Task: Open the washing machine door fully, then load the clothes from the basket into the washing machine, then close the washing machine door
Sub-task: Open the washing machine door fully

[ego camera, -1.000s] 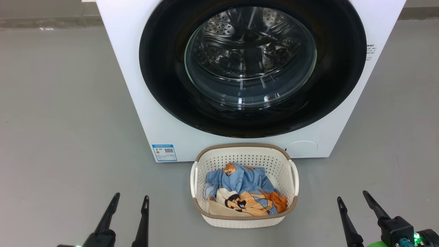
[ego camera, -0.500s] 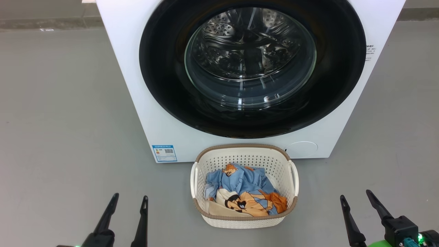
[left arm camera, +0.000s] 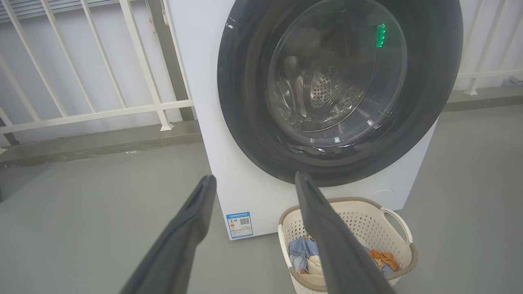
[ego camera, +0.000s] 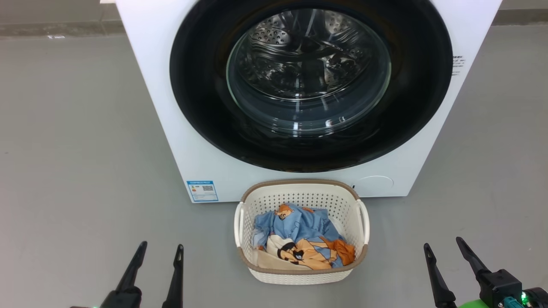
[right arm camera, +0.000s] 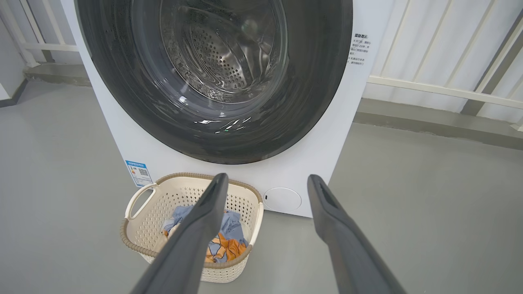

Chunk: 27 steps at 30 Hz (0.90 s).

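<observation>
Washing machine door (ego camera: 308,72) sits closed, its wide glossy black rim flush against the white front of the washing machine (ego camera: 171,141), and the perforated steel drum shows through the bulging glass. Directly below the washing machine door, on the grey floor (ego camera: 77,149), stands the basket (ego camera: 299,276), its far rim just in front of the machine's base, between the blue label (ego camera: 202,191) at one lower corner and a round cover (ego camera: 376,183) near the other. Inside it lie the clothes (ego camera: 299,239), a crumpled bundle of light blue, orange and cream with black-outlined cartoon prints. The left gripper (ego camera: 162,247) hovers near the basket's left side and the right gripper (ego camera: 442,242) near its right, both well apart from it, fingers spread wide and holding nothing. A white railing (left arm camera: 102,110) runs behind the machine.
</observation>
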{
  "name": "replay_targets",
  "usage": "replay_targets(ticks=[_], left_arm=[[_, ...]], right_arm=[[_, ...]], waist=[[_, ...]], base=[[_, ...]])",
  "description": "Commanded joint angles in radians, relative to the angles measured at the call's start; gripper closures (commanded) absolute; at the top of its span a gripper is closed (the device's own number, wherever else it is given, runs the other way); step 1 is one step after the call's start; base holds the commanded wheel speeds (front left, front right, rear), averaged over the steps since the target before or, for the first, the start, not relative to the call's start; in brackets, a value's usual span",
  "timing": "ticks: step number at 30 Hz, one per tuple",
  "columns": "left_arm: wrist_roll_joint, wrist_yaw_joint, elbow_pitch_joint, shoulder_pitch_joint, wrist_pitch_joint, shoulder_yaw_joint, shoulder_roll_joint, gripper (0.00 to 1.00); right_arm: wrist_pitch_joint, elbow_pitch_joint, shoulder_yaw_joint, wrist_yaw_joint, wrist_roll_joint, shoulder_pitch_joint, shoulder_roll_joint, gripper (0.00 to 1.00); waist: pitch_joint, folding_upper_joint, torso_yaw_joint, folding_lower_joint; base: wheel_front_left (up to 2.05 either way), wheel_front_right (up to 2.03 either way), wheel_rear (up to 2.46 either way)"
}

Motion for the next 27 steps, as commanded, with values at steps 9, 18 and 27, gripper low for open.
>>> replay_targets(ticks=[9,18,27], left_arm=[[-0.015,0.0,-0.021,-0.02,-0.014,0.037,0.009,0.0],[-0.015,-0.003,-0.019,-0.022,-0.014,0.04,0.009,0.0],[-0.013,0.007,-0.028,-0.026,-0.014,0.043,0.009,0.0]], right_arm=[[-0.013,-0.021,0.024,0.002,0.007,-0.016,-0.013,0.0],[-0.013,-0.02,0.025,0.002,0.01,-0.016,-0.013,0.0],[-0.013,-0.018,0.024,0.002,0.012,-0.016,-0.011,0.0]], waist=[[0.002,-0.0001,-0.004,0.0],[0.005,-0.0001,-0.007,0.0],[0.004,-0.0001,-0.007,0.0]], base=[[0.98,1.03,-2.01],[0.89,0.89,-1.78],[1.0,1.07,-2.07]])
